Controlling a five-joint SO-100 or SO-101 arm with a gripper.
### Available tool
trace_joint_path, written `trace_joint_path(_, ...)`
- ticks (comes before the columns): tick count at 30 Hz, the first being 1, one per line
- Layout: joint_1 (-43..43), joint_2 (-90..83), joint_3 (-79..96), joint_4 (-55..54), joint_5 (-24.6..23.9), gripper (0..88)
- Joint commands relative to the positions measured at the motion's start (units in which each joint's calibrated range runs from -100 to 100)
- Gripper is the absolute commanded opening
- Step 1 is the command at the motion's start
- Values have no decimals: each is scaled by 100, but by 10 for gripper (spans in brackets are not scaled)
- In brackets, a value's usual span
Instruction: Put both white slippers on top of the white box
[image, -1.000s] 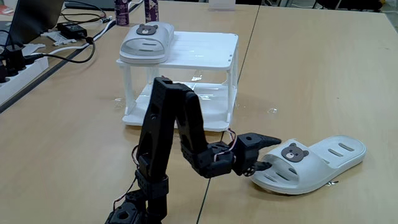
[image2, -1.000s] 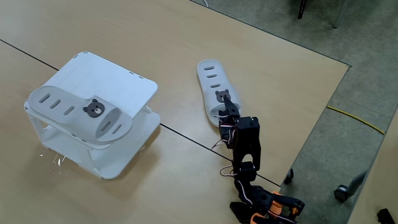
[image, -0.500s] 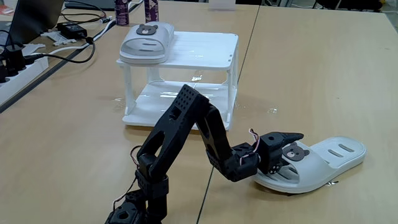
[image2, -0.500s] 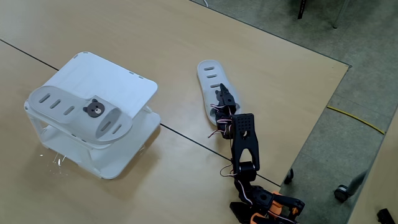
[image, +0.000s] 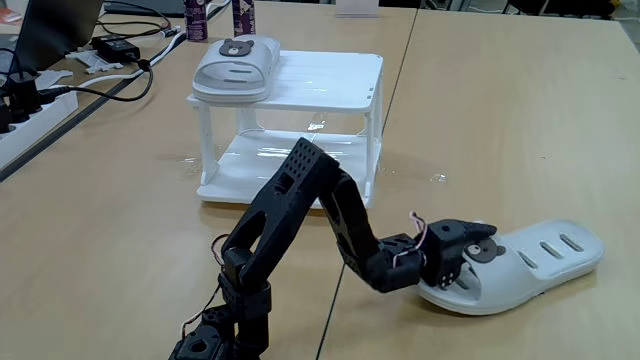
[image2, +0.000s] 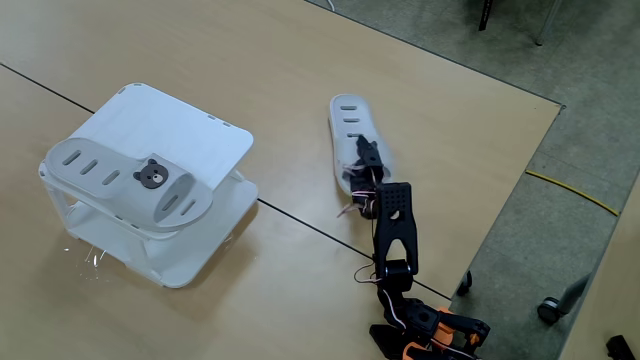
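Wood-grain table (image: 500, 120), white box (image: 320, 80), gripper (image: 478, 243) clamping rubbery slotted slipper (image: 545, 262)

A light wooden table (image: 520, 120), its top split by dark seams, carries a white box (image: 330, 80) standing near its middle in a fixed view. A white slipper (image: 530, 262) lies flat on the tabletop well to the right of the box, nearer the camera. At the far left edge rest a white power strip (image: 25, 115), black cables (image: 100, 90) and a black adapter (image: 117, 47). The arm's base (image: 215, 340) stands at the near edge.
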Motion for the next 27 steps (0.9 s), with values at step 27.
trace_joint_path(27,-2639,-5578,-3310,5653,42,8)
